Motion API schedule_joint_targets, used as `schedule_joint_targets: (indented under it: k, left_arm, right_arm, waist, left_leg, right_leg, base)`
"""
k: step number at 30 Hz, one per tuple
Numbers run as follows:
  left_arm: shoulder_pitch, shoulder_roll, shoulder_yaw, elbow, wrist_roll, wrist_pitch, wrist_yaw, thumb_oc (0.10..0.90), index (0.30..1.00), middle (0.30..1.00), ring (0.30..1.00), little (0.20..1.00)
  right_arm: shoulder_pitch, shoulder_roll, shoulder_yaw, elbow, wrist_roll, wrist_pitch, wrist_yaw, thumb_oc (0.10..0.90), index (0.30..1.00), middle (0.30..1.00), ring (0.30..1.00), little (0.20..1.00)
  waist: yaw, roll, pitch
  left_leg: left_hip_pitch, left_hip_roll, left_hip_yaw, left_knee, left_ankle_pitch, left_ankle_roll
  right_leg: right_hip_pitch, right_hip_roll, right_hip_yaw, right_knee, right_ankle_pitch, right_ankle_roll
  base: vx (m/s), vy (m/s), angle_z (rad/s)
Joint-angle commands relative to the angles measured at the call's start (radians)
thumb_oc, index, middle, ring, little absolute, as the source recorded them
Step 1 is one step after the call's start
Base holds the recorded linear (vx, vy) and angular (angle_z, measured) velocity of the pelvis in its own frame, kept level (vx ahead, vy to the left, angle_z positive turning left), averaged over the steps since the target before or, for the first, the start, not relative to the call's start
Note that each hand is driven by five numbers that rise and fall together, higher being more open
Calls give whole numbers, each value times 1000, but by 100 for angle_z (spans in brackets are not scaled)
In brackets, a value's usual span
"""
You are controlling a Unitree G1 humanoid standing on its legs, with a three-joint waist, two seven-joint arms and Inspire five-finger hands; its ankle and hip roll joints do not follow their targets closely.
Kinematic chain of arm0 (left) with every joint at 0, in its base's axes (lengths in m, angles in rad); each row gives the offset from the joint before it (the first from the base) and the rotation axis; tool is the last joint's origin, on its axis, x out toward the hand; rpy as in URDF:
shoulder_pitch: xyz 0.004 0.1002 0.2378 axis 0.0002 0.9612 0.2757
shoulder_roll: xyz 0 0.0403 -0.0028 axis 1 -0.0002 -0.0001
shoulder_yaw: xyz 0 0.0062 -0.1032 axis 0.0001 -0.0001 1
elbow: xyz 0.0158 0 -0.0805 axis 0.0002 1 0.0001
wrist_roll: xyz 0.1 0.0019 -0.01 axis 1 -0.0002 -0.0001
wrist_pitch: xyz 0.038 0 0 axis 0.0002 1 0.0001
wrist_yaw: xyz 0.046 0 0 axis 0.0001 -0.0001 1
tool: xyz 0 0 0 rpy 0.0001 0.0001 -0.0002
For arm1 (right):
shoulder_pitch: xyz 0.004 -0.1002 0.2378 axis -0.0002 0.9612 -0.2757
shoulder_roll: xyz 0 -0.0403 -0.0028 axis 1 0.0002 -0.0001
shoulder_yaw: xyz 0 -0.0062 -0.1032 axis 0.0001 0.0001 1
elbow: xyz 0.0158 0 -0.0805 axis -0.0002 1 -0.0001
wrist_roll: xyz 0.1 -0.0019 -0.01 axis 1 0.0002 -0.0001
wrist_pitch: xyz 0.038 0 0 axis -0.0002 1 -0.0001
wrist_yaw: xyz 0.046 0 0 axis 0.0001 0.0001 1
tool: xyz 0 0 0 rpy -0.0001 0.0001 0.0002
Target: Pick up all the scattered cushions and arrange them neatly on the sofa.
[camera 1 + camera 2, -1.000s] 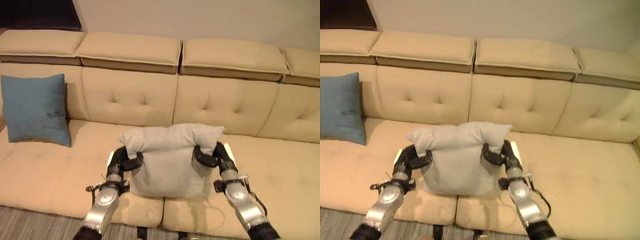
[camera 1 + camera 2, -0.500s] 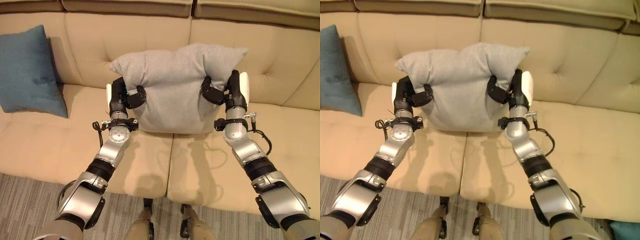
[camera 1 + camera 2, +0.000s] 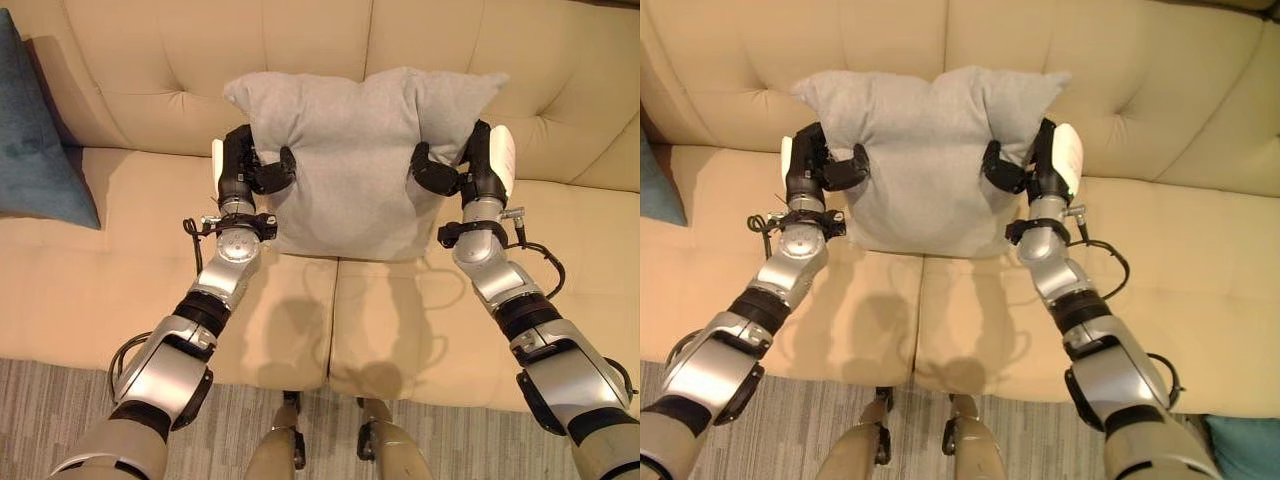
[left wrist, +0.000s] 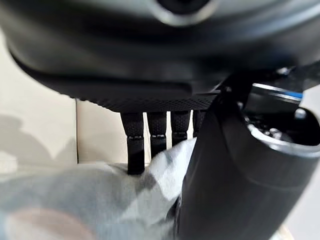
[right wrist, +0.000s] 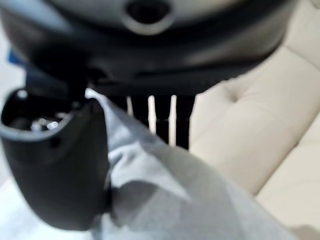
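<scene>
A light grey cushion (image 3: pixel 355 160) hangs upright between my two hands, over the cream sofa's (image 3: pixel 120 290) seat and close to its tufted backrest. My left hand (image 3: pixel 243 172) pinches its left edge, thumb in front and fingers behind. My right hand (image 3: pixel 470 172) pinches the right edge the same way. In the left wrist view the grey cloth (image 4: pixel 100 195) bunches under my fingers (image 4: pixel 135 145); the right wrist view shows the cloth (image 5: pixel 165 195) pressed by my thumb (image 5: pixel 65 165). A blue cushion (image 3: pixel 35 140) leans on the backrest at the far left.
A grey striped rug (image 3: pixel 60 400) lies in front of the sofa. The corner of a teal cushion (image 3: pixel 1245 445) sits on the floor at the lower right. Bare seat lies on both sides of the held cushion.
The view has tipped downward and closer, so the sofa's top slid out of sight. Both hands keep their hold on the grey cushion, which now sits nearer the backrest.
</scene>
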Motion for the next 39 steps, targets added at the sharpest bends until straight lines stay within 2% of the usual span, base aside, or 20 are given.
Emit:
schedule_joint_targets:
  k: [1, 4, 8, 13, 15, 16, 17, 18, 21, 24, 30, 36, 39]
  left_arm:
    - [-45, 130, 35, -14, 25, -111, -24, 800, 900, 900, 900, 900]
    - [44, 193, 116, 6, 15, -103, -36, 800, 900, 900, 900, 900]
    - [151, 193, 188, -24, -4, -104, -48, 800, 900, 900, 900, 900]
    - [368, 125, 283, -150, 8, -104, -66, 800, 900, 900, 900, 900]
    - [468, 70, 305, -211, 35, -96, -68, 800, 900, 900, 900, 900]
    - [589, 18, 337, -255, 62, -84, -92, 800, 900, 900, 900, 900]
    - [593, 18, 337, -258, 63, -83, -92, 800, 900, 900, 900, 900]
    - [681, -20, 356, -278, 75, -70, -116, 800, 900, 900, 900, 900]
    - [904, -91, 381, -243, 118, -18, -185, 800, 900, 900, 900, 900]
    - [1007, -97, 352, -134, 225, 27, -239, 800, 900, 900, 900, 900]
    - [1054, -115, 325, 21, 329, 51, -259, 800, 900, 900, 900, 900]
    - [1036, -125, 298, 133, 400, 60, -234, 800, 900, 900, 900, 900]
    - [1021, -130, 296, 175, 405, 60, -228, 800, 900, 900, 900, 900]
  right_arm:
    - [-33, -99, -92, 6, 46, -87, -5, 800, 900, 900, 900, 900]
    - [60, -144, -154, -5, 84, -95, 24, 800, 900, 900, 900, 900]
    - [157, -154, -209, -31, 91, -93, 45, 800, 900, 900, 900, 900]
    - [362, -118, -298, -123, 55, -87, 83, 800, 900, 900, 900, 900]
    - [447, -80, -329, -151, 38, -87, 91, 800, 900, 900, 900, 900]
    - [545, -45, -366, -176, 6, -80, 108, 800, 900, 900, 900, 900]
    - [550, -44, -367, -179, 5, -79, 108, 800, 900, 900, 900, 900]
    - [622, -16, -391, -197, -14, -73, 121, 800, 900, 900, 900, 900]
    - [809, 53, -417, -209, -75, -56, 169, 800, 900, 900, 900, 900]
    - [889, 105, -404, -175, -94, -60, 213, 800, 900, 900, 900, 900]
    - [948, 143, -363, -101, -112, -67, 250, 800, 900, 900, 900, 900]
    - [955, 161, -310, 22, -128, -72, 260, 800, 900, 900, 900, 900]
    - [947, 164, -291, 60, -126, -70, 267, 800, 900, 900, 900, 900]
  waist:
    - [9, -24, -76]
    - [9, -25, -93]
    - [9, -29, -107]
    - [11, -36, -127]
    - [16, -38, -130]
    - [22, -42, -125]
    - [22, -42, -126]
    - [25, -43, -122]
    - [30, -46, -112]
    - [30, -43, -118]
    - [30, -39, -124]
    - [30, -44, -100]
    - [40, -64, -75]
  left_leg:
    - [0, -48, -18, 0, -88, -48]
    - [6, -47, -17, 0, -92, -47]
    - [10, -47, -18, 0, -92, -46]
    - [31, -42, -19, 0, -97, -45]
    - [45, -42, -22, 0, -99, -44]
    - [70, -38, -22, 0, -101, -45]
    - [72, -38, -22, 0, -101, -45]
    - [96, -35, -23, 0, -105, -44]
    - [180, -24, -18, 0, -118, -40]
    - [242, -13, -7, 0, -127, -35]
    - [309, 1, -1, 0, -135, -35]
    - [344, 12, -10, 12, -120, -43]
    - [308, -1, -44, 153, -195, -39]
  right_leg:
    - [47, -19, 14, 5, -97, 124]
    - [50, -18, 11, 5, -101, 123]
    - [55, -19, 11, 5, -102, 120]
    - [81, -19, 1, 5, -113, 115]
    - [98, -18, -2, 5, -119, 113]
    - [125, -19, -8, 5, -127, 111]
    - [128, -19, -9, 5, -127, 111]
    - [152, -19, -14, 5, -134, 108]
    - [242, -16, -29, 5, -158, 108]
    - [305, -8, -31, 5, -174, 106]
    - [377, 7, -29, 5, -197, 97]
    - [424, 15, -38, 5, -217, 87]
    - [414, 0, -23, 5, -197, 81]
  base:
    - [16, -9, -4]
    - [0, 0, 0]
    - [2, -4, 1]
    - [8, -28, 1]
    - [11, -43, 7]
    - [12, -47, 9]
    - [30, -62, 12]
    - [39, -50, 8]
    - [46, -62, 1]
    - [27, -39, -1]
    - [-6, -17, 0]
    - [-74, -40, 10]
    - [-211, 1, 8]
